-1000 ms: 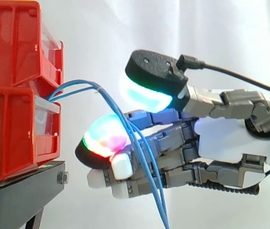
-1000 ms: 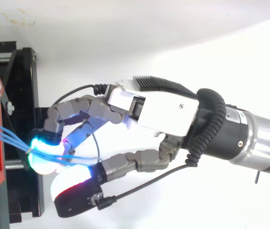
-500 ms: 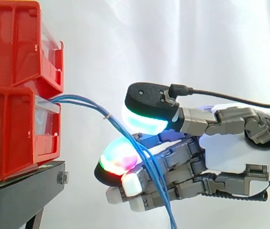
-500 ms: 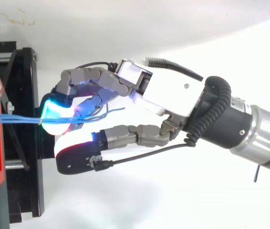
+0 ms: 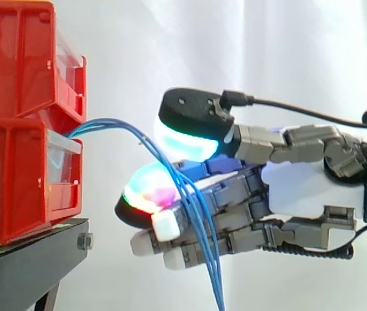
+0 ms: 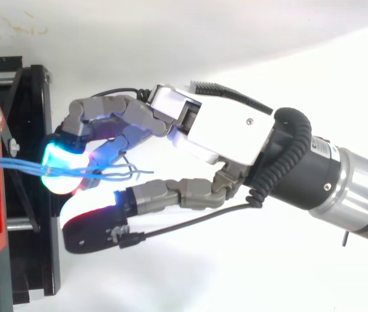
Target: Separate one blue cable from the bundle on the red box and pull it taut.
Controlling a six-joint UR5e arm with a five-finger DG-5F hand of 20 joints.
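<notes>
White curtain (image 5: 268,52) behind, blue cables (image 5: 112,122) from the red bin (image 5: 15,181) drape over the hand (image 5: 300,188), can't tell if gripped.

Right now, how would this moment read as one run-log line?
hand open | blue cables draped across fingers, slack | from red box | none separated

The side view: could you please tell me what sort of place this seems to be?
Probably a robotics lab test bench: stacked red bins on a black stand, a plain white curtain behind, and blue cables leading from a bin to the robot's hand.
</notes>
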